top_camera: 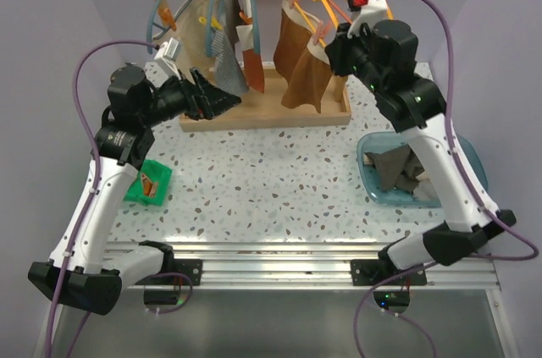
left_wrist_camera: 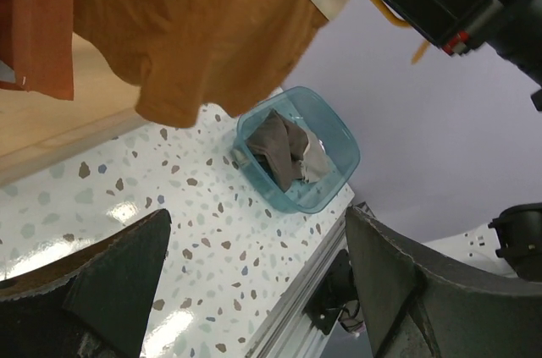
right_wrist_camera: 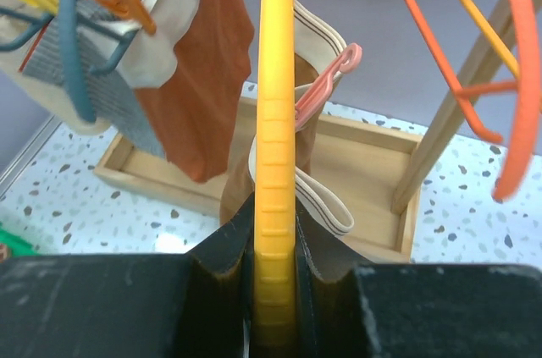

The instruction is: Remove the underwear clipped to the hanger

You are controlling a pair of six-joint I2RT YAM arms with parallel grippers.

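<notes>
Blue-grey hangers (right_wrist_camera: pixel 76 62) crowd the upper left. The right gripper (right_wrist_camera: pixel 275 290) has its jaws clamped on the hanger (right_wrist_camera: pixel 276 121) (yellow bar), with the underwear (right_wrist_camera: pixel 233 197) just behind. The left gripper (left_wrist_camera: pixel 254 235) has its jaws wide.

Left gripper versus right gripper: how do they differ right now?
The left gripper has its fingers wide open, holding nothing; the right gripper has its fingers shut on the yellow hanger. The left gripper hangs low, left of the underwear; the right gripper sits higher, to its right. Both are off the table, near the wooden rack.
</notes>
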